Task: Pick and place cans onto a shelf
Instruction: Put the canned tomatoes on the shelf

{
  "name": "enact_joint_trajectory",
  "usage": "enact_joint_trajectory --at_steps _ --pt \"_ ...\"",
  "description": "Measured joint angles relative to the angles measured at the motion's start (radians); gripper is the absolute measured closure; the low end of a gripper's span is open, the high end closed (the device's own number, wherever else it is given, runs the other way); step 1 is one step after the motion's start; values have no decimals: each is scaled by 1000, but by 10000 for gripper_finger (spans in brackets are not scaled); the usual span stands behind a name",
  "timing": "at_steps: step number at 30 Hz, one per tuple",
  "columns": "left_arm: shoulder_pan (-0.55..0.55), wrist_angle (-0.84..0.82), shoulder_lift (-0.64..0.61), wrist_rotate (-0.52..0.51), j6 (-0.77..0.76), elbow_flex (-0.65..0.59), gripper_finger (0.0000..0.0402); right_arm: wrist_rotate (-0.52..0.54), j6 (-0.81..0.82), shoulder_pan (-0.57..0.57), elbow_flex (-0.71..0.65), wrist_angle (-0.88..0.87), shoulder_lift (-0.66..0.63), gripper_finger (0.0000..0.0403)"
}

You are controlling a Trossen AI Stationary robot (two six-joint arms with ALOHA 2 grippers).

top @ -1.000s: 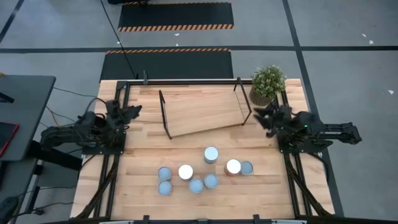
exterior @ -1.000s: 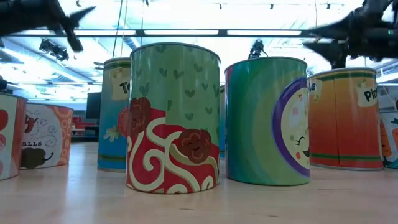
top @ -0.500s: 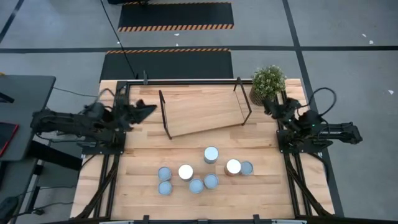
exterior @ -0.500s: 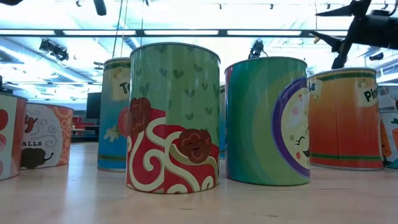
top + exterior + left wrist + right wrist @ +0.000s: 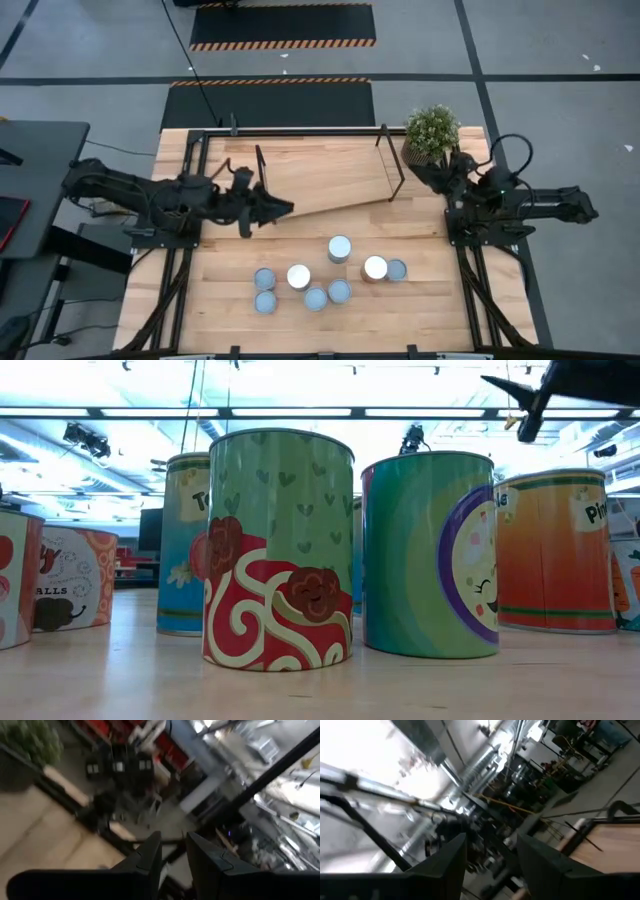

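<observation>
Several cans (image 5: 340,248) stand upright in a cluster on the near half of the wooden table; the low view shows their coloured labels, one of them green and red (image 5: 280,550). The shelf (image 5: 325,178), a slanted light-wood board between black rod frames, stands at the far middle. My left gripper (image 5: 285,209) reaches out level over the shelf's near left corner, its fingers (image 5: 155,855) a little apart with nothing between them. My right gripper (image 5: 422,171) hovers by the shelf's right end near the plant, its fingers (image 5: 455,855) narrowly open on nothing.
A potted green plant (image 5: 432,130) stands at the table's far right corner, close to my right gripper. Black frame rails (image 5: 300,131) run along the table's far and side edges. Bare wood lies between the shelf and the cans.
My left gripper has swung out from the table's left edge toward the middle and risen, now over the shelf's near left corner and gone from the low view. My right gripper has risen and rolled near the plant. The cans and shelf have kept still.
</observation>
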Motion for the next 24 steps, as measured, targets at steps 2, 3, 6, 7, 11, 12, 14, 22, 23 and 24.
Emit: enact_joint_trajectory --at_steps 2,3,6,7,11,12,14,22,23,24 --pt "-37 -106 28 -6 -2 78 306 2 5 0 25 42 28 222" --pt "-55 -156 43 -18 -3 118 306 2 -10 0 38 57 40 222" --pt "-113 -290 94 -63 -1 228 306 2 -76 0 63 72 66 222" --pt "-130 -326 113 -73 -2 258 306 1 -91 0 69 74 72 222" --pt "-191 -465 202 -65 -68 329 306 26 -129 0 69 79 87 222" --pt "-203 -494 222 -55 -96 333 306 44 -112 0 69 76 90 222" --pt "-222 -541 263 -37 -165 334 305 61 -73 0 70 81 99 222" --pt "-262 -637 426 87 -312 334 252 -41 -81 2 70 83 153 222" --pt "-264 -640 446 120 -310 334 236 -44 -81 4 70 83 160 222" --pt "-265 -646 465 153 -306 334 219 -45 -85 7 72 80 167 222"
